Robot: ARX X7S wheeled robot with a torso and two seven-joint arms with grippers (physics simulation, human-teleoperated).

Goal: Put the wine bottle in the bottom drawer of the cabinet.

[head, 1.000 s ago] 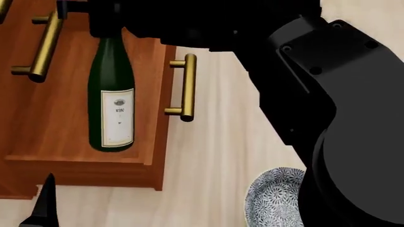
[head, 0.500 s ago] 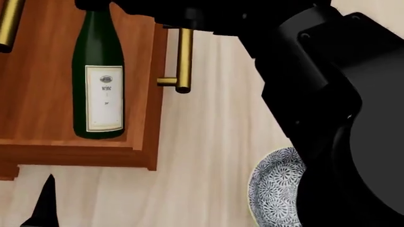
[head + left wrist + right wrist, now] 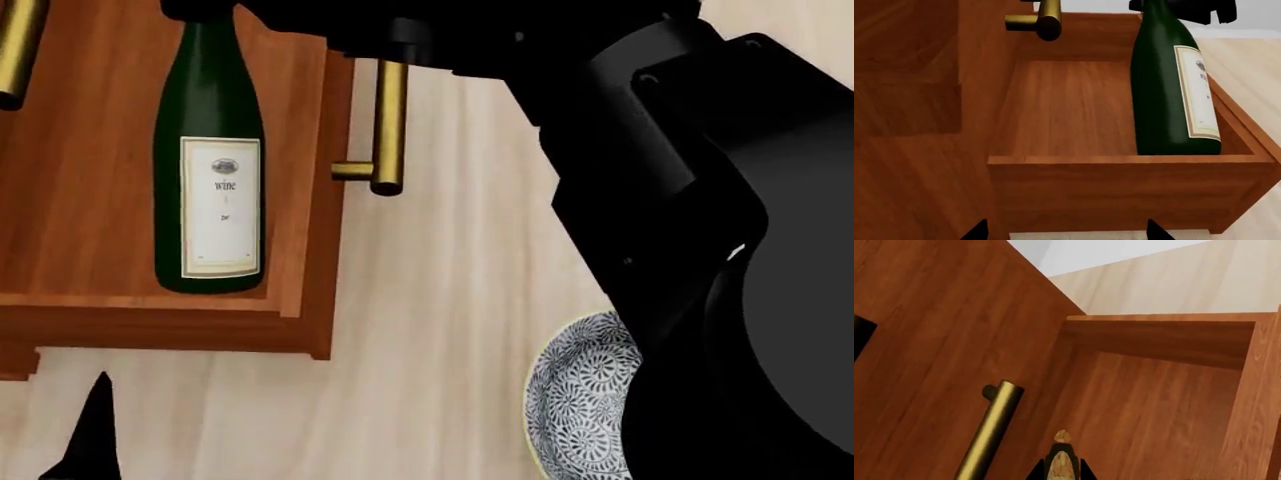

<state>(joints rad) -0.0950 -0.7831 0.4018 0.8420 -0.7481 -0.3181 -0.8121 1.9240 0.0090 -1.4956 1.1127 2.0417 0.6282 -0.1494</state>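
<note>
The dark green wine bottle [image 3: 207,170] with its white label lies inside the open bottom drawer [image 3: 80,200], near the front panel and its brass handle [image 3: 387,125]. The left wrist view shows the wine bottle [image 3: 1174,90] behind the side wall of the bottom drawer [image 3: 1067,110], which hides its base. My right gripper [image 3: 1061,472] is shut on the bottle's neck, with the tan cork [image 3: 1061,462] between its fingertips. My left gripper [image 3: 1065,235] is open and holds nothing, low beside the drawer. The cabinet [image 3: 907,75] rises behind the drawer.
A blue-and-white patterned bowl [image 3: 581,395] lies on the pale wood floor to the right of the drawer, partly under my right arm [image 3: 694,200]. A higher drawer's brass handle [image 3: 987,435] juts out close to the bottle's top. One left fingertip [image 3: 94,435] shows by the drawer's corner.
Since one second ago the bottle and drawer have slid up and left in the head view, the bottle keeping its place in the drawer. Over the last half second almost nothing moved.
</note>
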